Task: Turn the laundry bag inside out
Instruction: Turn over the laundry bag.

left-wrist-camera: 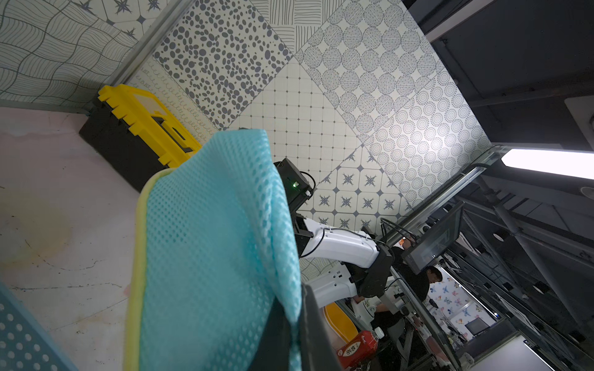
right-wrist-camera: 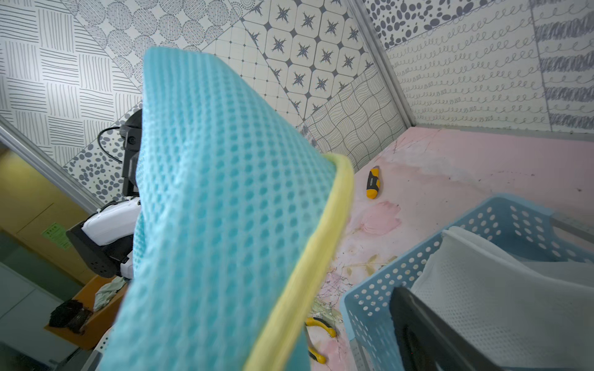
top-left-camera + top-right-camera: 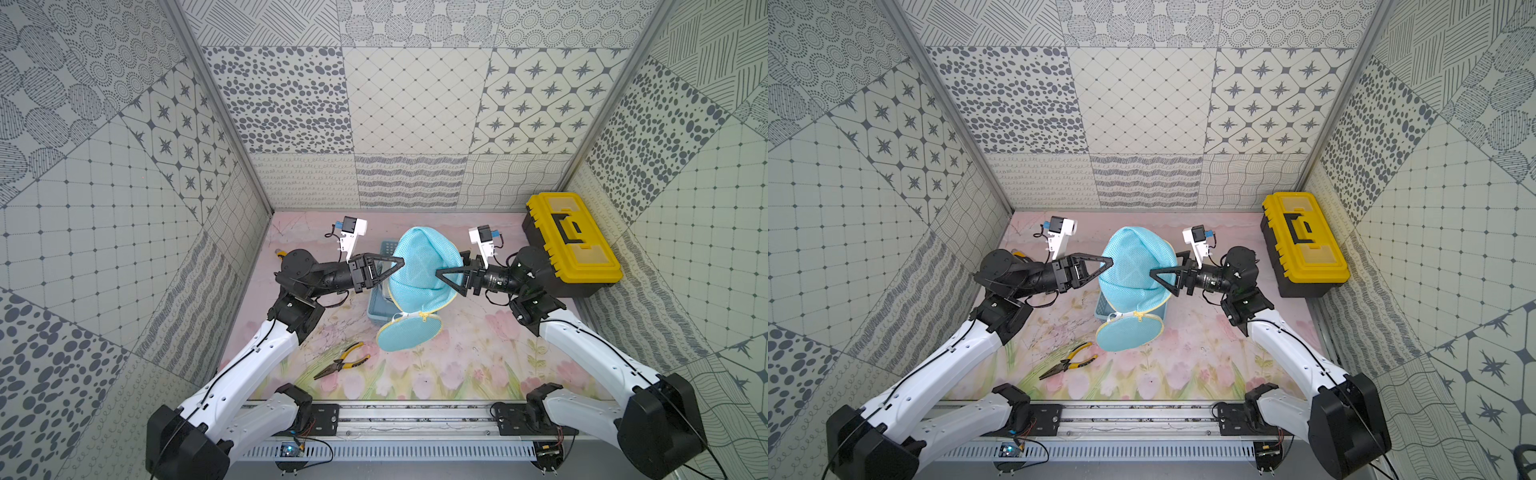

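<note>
The laundry bag (image 3: 424, 266) (image 3: 1133, 266) is light blue mesh with yellow trim, held up above the mat between both grippers. Its round zipped flap (image 3: 409, 332) hangs down at the front. My left gripper (image 3: 402, 262) (image 3: 1111, 260) is shut on the bag's left side; the left wrist view shows mesh (image 1: 209, 241) pinched between the fingers (image 1: 316, 337). My right gripper (image 3: 451, 263) (image 3: 1165, 263) stands open at the bag's right edge, one jaw in front of the cloth. In the right wrist view the bag (image 2: 218, 208) hides one jaw, and one of the fingers (image 2: 418, 331) stands apart from it.
A blue perforated basket (image 3: 376, 307) (image 2: 401, 273) sits under the bag with white mesh cloth (image 2: 498, 289) inside. A yellow and black toolbox (image 3: 573, 241) stands at the back right. Pliers (image 3: 343, 363) lie front left, and a small yellow-handled tool (image 2: 373, 183) lies back left.
</note>
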You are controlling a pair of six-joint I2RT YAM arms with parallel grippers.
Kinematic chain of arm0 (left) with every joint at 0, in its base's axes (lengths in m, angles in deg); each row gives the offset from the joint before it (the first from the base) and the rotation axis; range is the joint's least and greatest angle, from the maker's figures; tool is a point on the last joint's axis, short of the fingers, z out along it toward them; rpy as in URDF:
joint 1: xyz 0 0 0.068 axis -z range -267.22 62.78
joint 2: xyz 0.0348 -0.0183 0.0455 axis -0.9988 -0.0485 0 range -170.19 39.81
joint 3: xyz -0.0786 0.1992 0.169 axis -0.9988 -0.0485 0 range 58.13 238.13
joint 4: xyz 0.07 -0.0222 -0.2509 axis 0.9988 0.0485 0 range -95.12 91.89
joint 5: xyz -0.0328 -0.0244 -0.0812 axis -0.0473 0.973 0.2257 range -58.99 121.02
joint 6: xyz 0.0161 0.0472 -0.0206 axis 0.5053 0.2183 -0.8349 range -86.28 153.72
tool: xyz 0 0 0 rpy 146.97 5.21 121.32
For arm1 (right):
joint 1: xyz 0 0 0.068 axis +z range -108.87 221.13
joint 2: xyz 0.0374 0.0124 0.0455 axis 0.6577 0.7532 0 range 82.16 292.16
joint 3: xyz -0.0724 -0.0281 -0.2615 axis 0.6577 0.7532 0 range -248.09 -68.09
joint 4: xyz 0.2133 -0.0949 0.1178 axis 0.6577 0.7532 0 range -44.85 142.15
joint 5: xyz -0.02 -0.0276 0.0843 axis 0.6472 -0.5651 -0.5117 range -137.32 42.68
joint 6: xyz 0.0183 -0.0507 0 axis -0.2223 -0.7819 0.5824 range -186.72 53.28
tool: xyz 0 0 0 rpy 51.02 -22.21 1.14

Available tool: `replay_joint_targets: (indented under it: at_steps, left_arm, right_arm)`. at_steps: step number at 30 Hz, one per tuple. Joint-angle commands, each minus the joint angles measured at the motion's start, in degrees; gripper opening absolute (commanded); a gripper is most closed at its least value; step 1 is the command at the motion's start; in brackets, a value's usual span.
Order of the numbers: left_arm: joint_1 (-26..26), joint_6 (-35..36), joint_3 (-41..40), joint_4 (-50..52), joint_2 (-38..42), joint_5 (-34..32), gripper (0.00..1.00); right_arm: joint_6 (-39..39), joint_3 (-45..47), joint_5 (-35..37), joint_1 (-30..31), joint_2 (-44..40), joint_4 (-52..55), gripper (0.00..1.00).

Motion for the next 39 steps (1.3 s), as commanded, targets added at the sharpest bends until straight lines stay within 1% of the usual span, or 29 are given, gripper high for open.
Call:
replay_joint_targets:
  at_steps: [1, 2, 3, 4, 5, 6, 7, 9, 10, 11, 13, 16, 18, 21, 25, 28, 29, 30, 31, 32, 33, 34, 35, 37, 39]
  left_arm:
    - [-0.24, 0.03, 0.16, -4.59, -1.01, 5.20, 0.00]
    - [-0.24, 1.46, 0.35, -2.73, -0.99, 4.83, 0.00]
    - [-0.24, 3.21, 0.74, 0.00, -0.76, 4.24, 0.00]
    - [-0.28, 6.08, 1.72, 5.34, -0.48, 3.00, 0.00]
    - [-0.27, 8.27, 2.72, 9.05, -0.30, 2.20, 0.00]
    - [-0.24, 11.11, 4.14, 13.24, -0.48, 1.34, 0.00]
    - [-0.28, 13.67, 5.75, 18.33, -0.86, 0.97, 0.00]
    - [-0.28, 17.07, 8.05, 25.82, -1.93, 1.20, 0.19]
    - [-0.26, 17.62, 8.37, 27.24, -2.44, 1.42, 0.27]
    - [-0.25, 18.04, 8.57, 27.79, -2.84, 1.77, 0.34]
    - [-0.16, 19.32, 9.06, 29.62, -3.48, 1.49, 0.40]
    - [0.25, 23.50, 11.31, 35.15, -4.19, 0.16, 0.42]
    - [1.02, 26.75, 12.96, 40.02, -4.59, -2.29, 0.41]
    - [2.39, 27.93, 13.61, 41.37, -5.51, -2.53, 0.40]
    - [4.64, 27.81, 13.37, 40.33, -7.25, -2.53, 0.39]
    - [4.95, 26.28, 12.40, 38.02, -7.78, -2.37, 0.37]
    - [4.93, 25.86, 12.04, 37.03, -7.80, -2.43, 0.26]
    - [4.94, 25.68, 11.92, 36.43, -7.80, -2.66, 0.08]
    - [4.95, 25.81, 12.11, 36.57, -7.86, -2.93, 0.00]
    - [4.95, 26.55, 12.45, 37.53, -7.93, -3.47, 0.00]
    - [4.87, 27.53, 12.67, 38.62, -7.90, -3.85, 0.00]
    - [4.90, 28.32, 12.70, 39.33, -7.53, -4.34, 0.00]
    - [4.80, 28.90, 12.51, 39.75, -7.04, -4.76, 0.00]
    - [4.54, 29.53, 12.16, 40.10, -6.05, -5.16, 0.00]
    - [4.21, 30.14, 11.99, 40.90, -4.77, -5.96, 0.00]
  right_arm:
    - [2.28, -4.14, -5.55, 1.61, 1.10, -7.25, 0.82]
    - [2.42, -4.60, -6.16, 2.06, 1.38, -7.31, 0.69]
    - [2.35, -4.93, -6.36, 2.27, 1.53, -6.87, 0.52]
    - [2.03, -5.27, -6.26, 2.59, 1.55, -5.85, 0.30]
    - [1.57, -5.77, -5.92, 2.73, 1.51, -4.26, 0.16]
    - [0.37, -6.45, -5.16, 2.68, 1.34, -1.68, 0.04]
    - [-0.80, -7.01, -4.34, 2.72, 0.96, 1.63, 0.00]
    - [-3.30, -7.88, -3.17, 2.75, 0.36, 6.45, 0.00]
    - [-4.79, -8.45, -2.48, 2.85, 0.07, 9.51, 0.00]
    - [-5.75, -8.75, -2.38, 2.91, -0.02, 11.26, 0.00]
    - [-8.15, -9.77, -1.36, 3.03, -0.36, 16.06, 0.00]
    - [-12.60, -11.46, 0.23, 3.13, -0.75, 22.97, 0.00]
    - [-15.62, -12.97, 0.92, 3.54, -0.67, 28.10, 0.00]
    - [-19.06, -15.01, 2.54, 4.85, 0.37, 32.83, 0.00]
    - [-19.30, -15.73, 3.82, 6.55, 2.09, 32.56, 0.00]
    - [-19.76, -16.07, 4.78, 7.60, 2.83, 32.83, 0.00]
    - [-20.03, -16.13, 4.92, 7.95, 3.06, 33.04, 0.00]
    - [-20.28, -16.20, 5.21, 8.15, 3.15, 33.40, 0.00]
    - [-20.44, -16.06, 5.56, 8.21, 2.98, 33.51, 0.00]
    - [-20.42, -15.47, 6.28, 8.17, 2.50, 33.40, 0.16]
    - [-20.46, -14.85, 6.99, 7.95, 1.49, 33.38, 0.40]
    - [-20.40, -14.30, 7.15, 7.43, 0.37, 33.27, 0.58]
    - [-20.10, -13.33, 7.15, 6.68, -0.83, 32.98, 0.69]
    - [-18.96, -11.52, 6.77, 4.79, -3.34, 32.15, 0.75]
    - [-16.92, -9.79, 5.84, 1.96, -5.76, 31.11, 0.77]
